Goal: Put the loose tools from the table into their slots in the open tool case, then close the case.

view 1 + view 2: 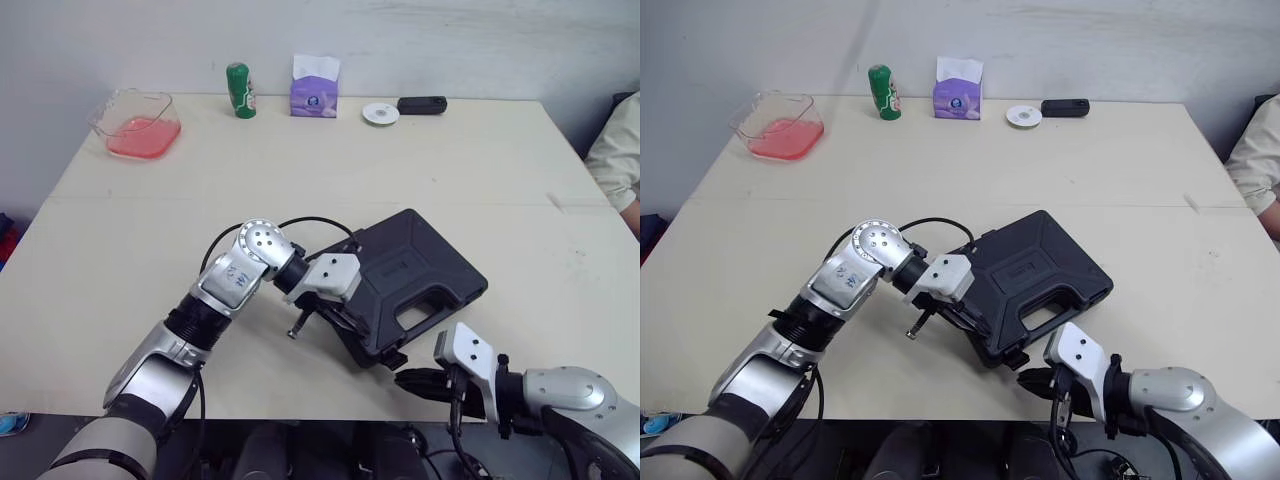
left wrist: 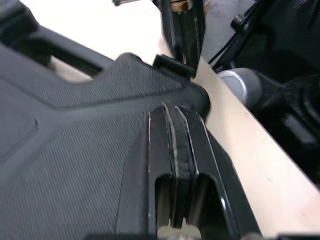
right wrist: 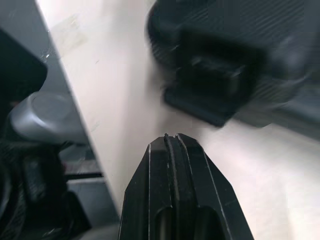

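Note:
The black tool case point(image 1: 415, 280) lies closed on the table, turned at an angle, its handle cut-out facing the front edge. My left gripper point(image 1: 338, 315) is shut, and its fingertips point(image 2: 175, 111) press flat against the case's textured lid at the near-left corner. My right gripper point(image 1: 408, 381) is also shut and holds nothing. It hovers at the table's front edge, just short of the case's front latch point(image 3: 215, 95). A small metal pin point(image 1: 296, 328) sticks out below the left wrist; I cannot tell whether it is a loose tool.
Along the far edge stand a clear tub with pink liquid point(image 1: 135, 125), a green can point(image 1: 240, 90), a purple tissue box point(image 1: 315, 88), a white disc point(image 1: 380, 113) and a black device point(image 1: 421, 104). A person's sleeve point(image 1: 620, 150) shows at the right.

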